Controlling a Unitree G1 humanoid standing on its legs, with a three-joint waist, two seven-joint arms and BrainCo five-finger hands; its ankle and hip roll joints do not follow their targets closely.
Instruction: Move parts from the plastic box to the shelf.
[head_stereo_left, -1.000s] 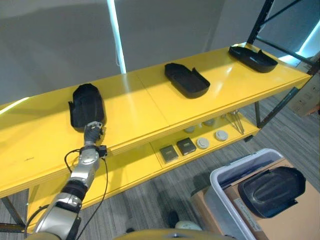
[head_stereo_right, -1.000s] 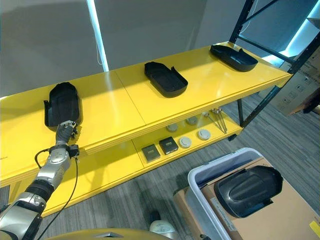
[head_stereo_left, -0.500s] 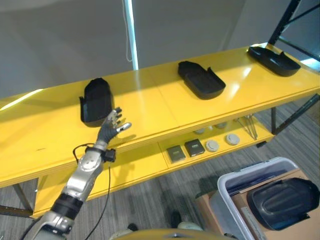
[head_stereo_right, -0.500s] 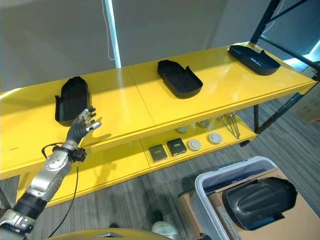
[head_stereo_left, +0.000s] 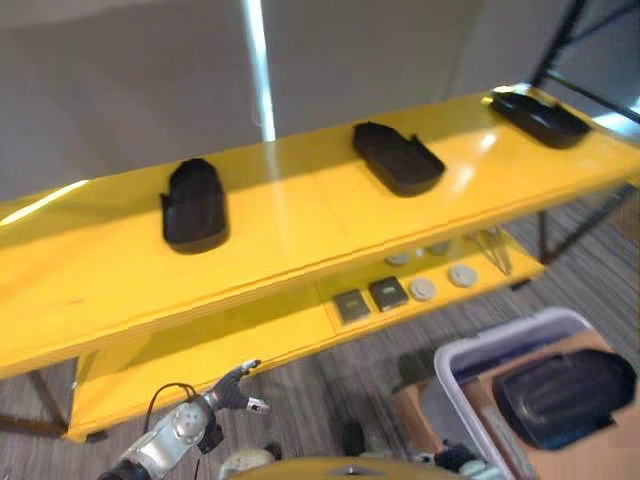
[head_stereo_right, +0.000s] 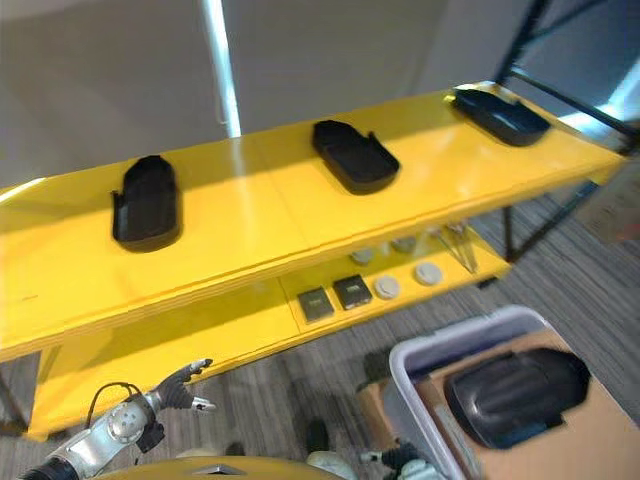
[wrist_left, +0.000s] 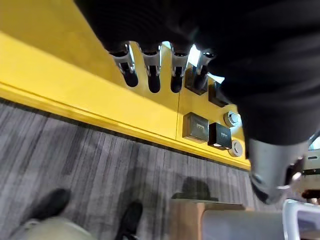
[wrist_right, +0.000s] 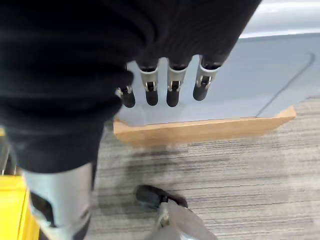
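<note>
The left hand (head_stereo_left: 232, 388) hangs low at seven o'clock, fingers loosely straight, holding nothing. The right hand (wrist_right: 165, 85) hovers with relaxed fingers, empty, beside the plastic box (head_stereo_left: 455, 365) at five o'clock, where one black part (head_stereo_left: 560, 392) lies. Beyond, three black parts (head_stereo_left: 193, 205) sit well apart on the yellow shelf (head_stereo_left: 300, 235).

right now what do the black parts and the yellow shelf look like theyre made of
Black parts: matte, moulded with raised rims, likely plastic. Yellow shelf: smooth and glossy, reflecting the light strip; layered front edge suggests painted board, though coated metal is possible.
</note>
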